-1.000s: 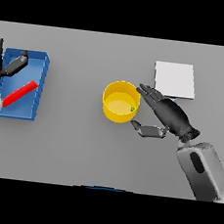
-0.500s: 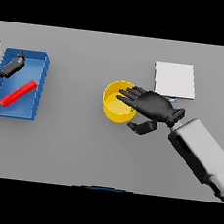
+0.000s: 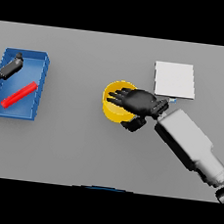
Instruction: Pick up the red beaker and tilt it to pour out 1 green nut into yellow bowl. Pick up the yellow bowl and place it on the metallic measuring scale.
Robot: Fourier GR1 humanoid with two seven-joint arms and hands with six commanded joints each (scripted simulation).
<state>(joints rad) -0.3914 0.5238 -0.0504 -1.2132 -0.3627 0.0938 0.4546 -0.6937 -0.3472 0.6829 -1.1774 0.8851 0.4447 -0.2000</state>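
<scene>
Bowl, yellow (image 3: 112,109), sits mid-table with the right hand (image 3: 138,102) across its right rim, fingers over the opening and thumb curled at the outer wall, apparently gripping it. Just right lies the pale square scale (image 3: 174,79). Far left, the left hand (image 3: 8,68) hangs relaxed over a blue tray (image 3: 39,64) holding the red beaker (image 3: 19,94).

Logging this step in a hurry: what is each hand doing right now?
Left hand: open, over the blue tray, holding nothing.
Right hand: fingers reach over the yellow bowl, thumb outside its rim; grip cannot be told.
</scene>
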